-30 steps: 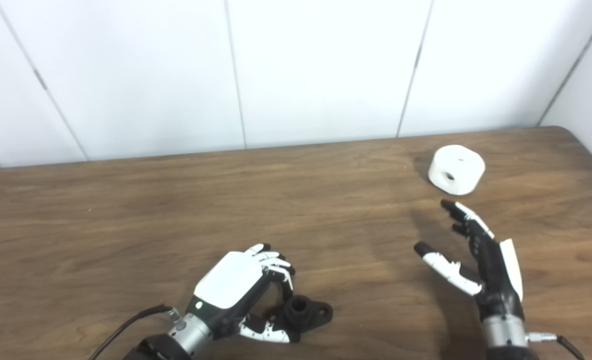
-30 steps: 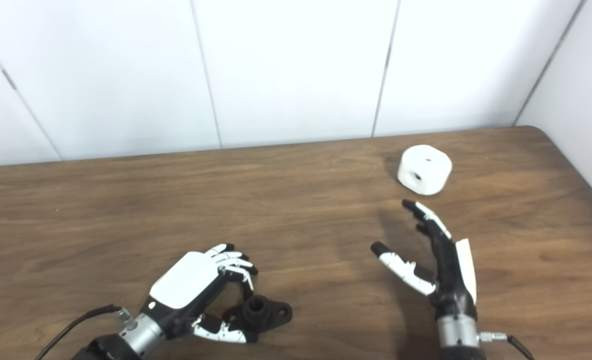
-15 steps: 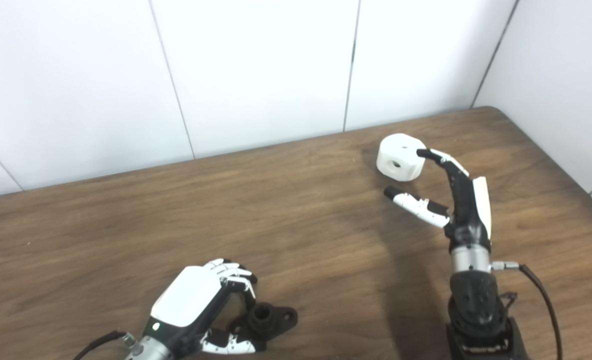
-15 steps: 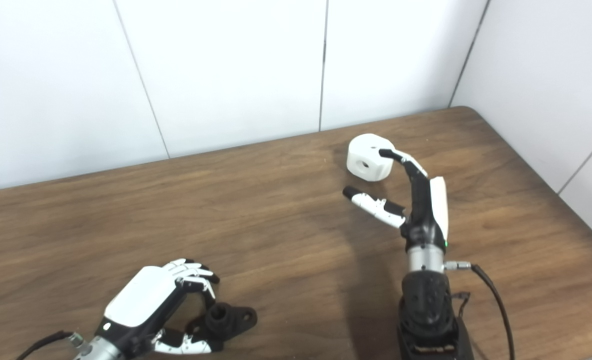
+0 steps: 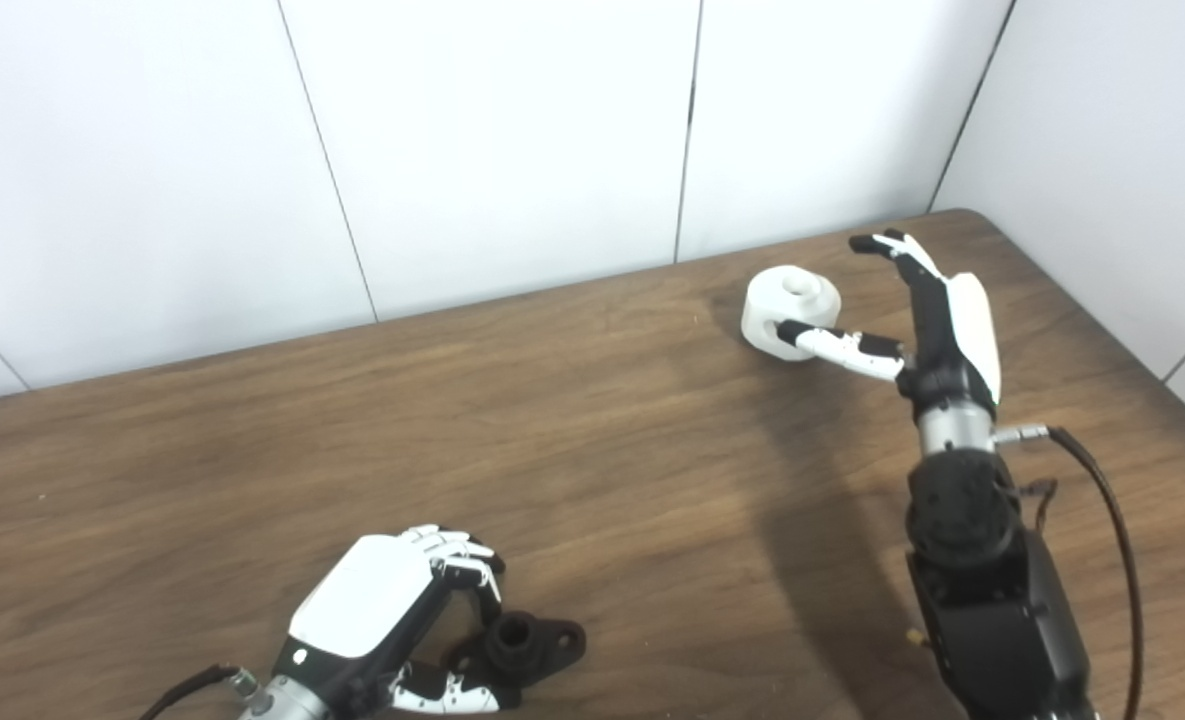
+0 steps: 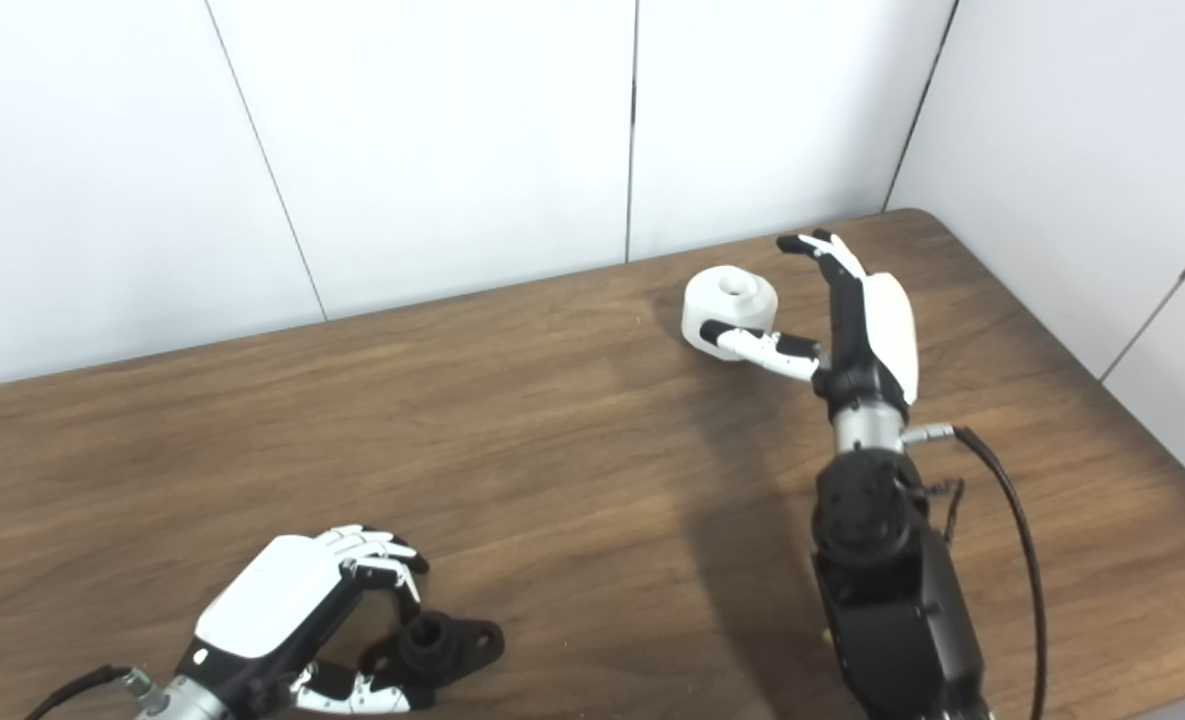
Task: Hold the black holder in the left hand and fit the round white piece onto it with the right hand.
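Note:
The black holder lies on the wooden table near its front edge. My left hand is curled around the holder's left end, with the fingers arched over it and the thumb along its near side. The round white piece sits at the far right of the table, a round recess facing up. My right hand is open around it: the thumb lies against its near side, and the straight fingers stand apart from it, behind and to its right.
White wall panels rise directly behind the table, and a side wall closes in on the right. The table's far right corner is just past my right hand. A black cable trails from the right forearm.
The camera has shifted. My right hand reached forward to the white piece and now brackets it, thumb against its near side. The piece now shows a different face up. My left hand stays on the holder.

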`<state>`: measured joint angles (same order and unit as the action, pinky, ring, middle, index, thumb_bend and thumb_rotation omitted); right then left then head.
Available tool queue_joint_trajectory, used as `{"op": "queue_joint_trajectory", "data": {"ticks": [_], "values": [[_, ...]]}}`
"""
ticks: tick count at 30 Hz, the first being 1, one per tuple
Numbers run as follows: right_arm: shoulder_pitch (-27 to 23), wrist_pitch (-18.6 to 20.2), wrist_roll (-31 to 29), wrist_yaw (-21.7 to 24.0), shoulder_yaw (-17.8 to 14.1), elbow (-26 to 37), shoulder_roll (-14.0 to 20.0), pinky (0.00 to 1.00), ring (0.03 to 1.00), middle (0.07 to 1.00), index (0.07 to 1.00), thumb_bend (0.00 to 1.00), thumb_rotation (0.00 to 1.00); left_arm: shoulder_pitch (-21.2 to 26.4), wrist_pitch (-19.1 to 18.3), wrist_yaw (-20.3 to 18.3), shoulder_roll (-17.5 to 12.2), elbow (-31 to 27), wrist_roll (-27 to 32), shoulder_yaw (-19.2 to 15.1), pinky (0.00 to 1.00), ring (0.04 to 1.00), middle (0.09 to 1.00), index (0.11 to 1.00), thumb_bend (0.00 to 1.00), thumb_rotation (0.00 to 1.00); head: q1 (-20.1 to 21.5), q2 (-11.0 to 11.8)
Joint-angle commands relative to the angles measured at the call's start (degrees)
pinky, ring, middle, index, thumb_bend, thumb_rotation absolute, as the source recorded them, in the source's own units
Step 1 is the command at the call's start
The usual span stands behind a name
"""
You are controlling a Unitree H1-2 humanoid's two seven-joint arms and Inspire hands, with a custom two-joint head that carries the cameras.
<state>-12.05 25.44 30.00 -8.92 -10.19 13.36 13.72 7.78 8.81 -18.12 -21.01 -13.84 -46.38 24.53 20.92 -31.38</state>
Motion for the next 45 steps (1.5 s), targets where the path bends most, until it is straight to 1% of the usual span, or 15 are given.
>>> {"op": "queue_joint_trajectory", "data": {"ticks": [1, 4, 5, 7, 10, 14, 20, 27, 34, 40, 45], "values": [[-3.61, 0.46, 0.97, 0.93, 0.57, -0.58, 2.78, 0.89, 0.96, 0.951, 0.818, 0.89, 0.32, -0.15, 0.0, -1.7, -1.49, -0.5, -0.44, -0.19, 0.85, 0.804, 0.734, 0.486, 0.52, 0.05, 0.03, -0.03], [-5.86, 1.4, 1.85, 3.38, 0.76, -3.49, 3.89, 0.88, 0.985, 0.985, 0.851, 0.9, 0.34, -0.17, 0.07, -1.97, -1.52, -0.52, -0.23, -0.37, 0.85, 0.806, 0.732, 0.486, 0.52, 0.05, 0.08, 0.01], [-6.57, 1.43, 2.5, 4.06, 0.82, -4.61, 4.22, 0.89, 0.992, 0.994, 0.863, 0.92, 0.35, -0.15, 0.13, -2.03, -1.54, -0.53, -0.21, -0.39, 0.86, 0.808, 0.732, 0.486, 0.52, 0.05, 0.08, 0.01], [-8.01, 1.45, 4.18, 5.37, 0.88, -6.91, 4.69, 0.97, 0.999, 1.0, 0.881, 0.95, 0.37, -0.12, 0.37, -2.0, -1.59, -0.52, -0.31, -0.43, 0.86, 0.807, 0.731, 0.486, 0.52, 0.05, 0.1, -0.04], [-10.02, 1.46, 6.89, 6.78, 1.03, -10.03, 4.82, 1.0, 1.0, 1.0, 0.887, 0.97, 0.37, -0.07, 0.54, -2.07, -1.5, -0.61, -0.38, -0.57, 0.85, 0.803, 0.729, 0.486, 0.52, 0.05, 0.27, -0.03], [-11.71, 1.46, 9.99, 7.97, 1.41, -13.14, 4.9, 1.0, 1.0, 1.0, 0.877, 0.97, 0.35, 0.01, 0.52, -2.51, -1.51, -0.75, -0.39, -0.68, 0.85, 0.805, 0.73, 0.486, 0.52, 0.05, 0.34, -0.03], [-13.22, 1.45, 11.8, 8.51, 1.06, -16.67, 4.84, 1.0, 1.0, 1.0, 0.843, 0.97, 0.33, -0.01, 1.24, -1.93, -1.45, -0.45, -0.05, -0.98, 0.85, 0.802, 0.729, 0.486, 0.52, 0.05, 0.39, -0.15], [-13.17, 1.46, 13.95, 9.2, -0.31, -17.92, 4.34, 1.0, 1.0, 0.987, 0.785, 0.95, 0.32, 0.06, 1.31, -2.01, -1.37, -0.21, -0.14, -1.01, 0.84, 0.802, 0.729, 0.486, 0.52, 0.05, 0.34, -0.19], [-12.48, 1.45, 12.83, 7.79, -0.28, -18.79, 5.11, 1.0, 1.0, 0.984, 0.741, 0.94, 0.27, 0.19, 1.55, -1.69, -1.4, 0.12, -0.29, -1.04, 0.84, 0.802, 0.728, 0.486, 0.52, 0.05, 0.28, -0.32], [-12.46, 1.46, 12.39, 7.03, -0.96, -19.93, 4.88, 1.0, 1.0, 0.979, 0.744, 0.92, 0.27, 0.4, 1.11, -2.13, -1.51, 0.09, -0.28, -1.21, 0.85, 0.804, 0.728, 0.486, 0.52, 0.05, 0.46, -0.22], [-12.37, 1.46, 12.3, 6.82, -0.68, -20.41, 5.02, 1.0, 0.996, 0.968, 0.736, 0.92, 0.28, 0.49, 1.87, -1.52, -1.63, 0.58, 0.11, -1.38, 0.85, 0.8, 0.726, 0.486, 0.52, 0.05, 0.54, -0.11]]}}
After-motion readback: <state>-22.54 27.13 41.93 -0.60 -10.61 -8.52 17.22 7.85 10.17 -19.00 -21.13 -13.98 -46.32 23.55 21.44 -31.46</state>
